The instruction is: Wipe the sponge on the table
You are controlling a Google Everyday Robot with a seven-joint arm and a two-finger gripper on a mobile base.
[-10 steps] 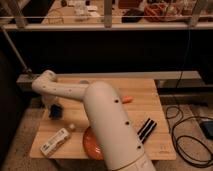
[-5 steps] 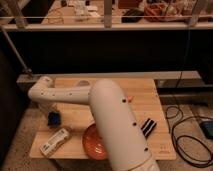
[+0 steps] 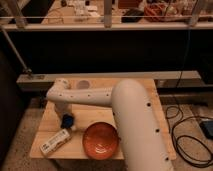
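Observation:
The small dark blue sponge rests on the left part of the light wooden table, just above the white bottle. My white arm sweeps in from the lower right and bends down at the table's left side. The gripper points straight down onto the sponge and is shut on it, pressing it against the planks. The wrist hides the sponge's top.
A white bottle lies on its side at the front left corner. An orange bowl sits at the front middle, close to the sponge. A grey ledge runs behind the table. Cables lie on the floor at right.
The gripper and sponge slid together toward the table's front and then a little to the right, closer to the bowl. The bottle and bowl have stayed in place.

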